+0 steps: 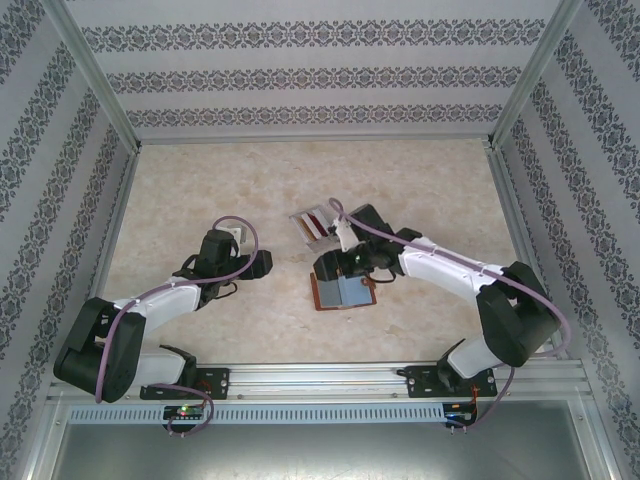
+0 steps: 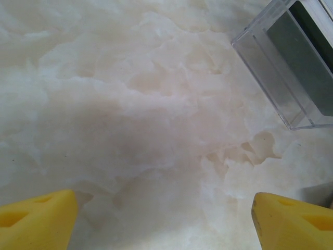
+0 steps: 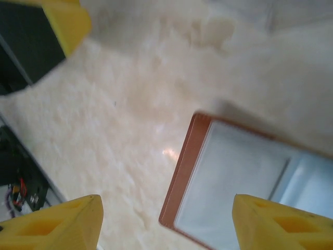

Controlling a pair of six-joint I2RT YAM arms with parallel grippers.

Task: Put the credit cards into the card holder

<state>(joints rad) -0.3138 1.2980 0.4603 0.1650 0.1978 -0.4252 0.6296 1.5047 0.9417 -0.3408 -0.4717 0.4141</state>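
The card holder [image 1: 343,292] lies open on the table, orange-brown rim up and grey inside; its left edge and grey lining [image 3: 234,182] sit between and under my right fingers. My right gripper [image 1: 338,264] [image 3: 166,213] hovers over it, open, holding nothing. The credit cards [image 1: 314,222] stand on edge in a clear tray just behind it, dark red and white among them; a dark one [image 2: 307,62] shows through the tray wall. My left gripper [image 1: 250,258] [image 2: 164,208] is open over bare table, left of the tray.
The clear plastic tray [image 1: 303,228] [image 2: 260,57] stands tilted near the table's middle, close behind my right wrist. A yellow finger [image 3: 65,21] of the other arm sits at the top left of the right wrist view. Patterned walls enclose the table.
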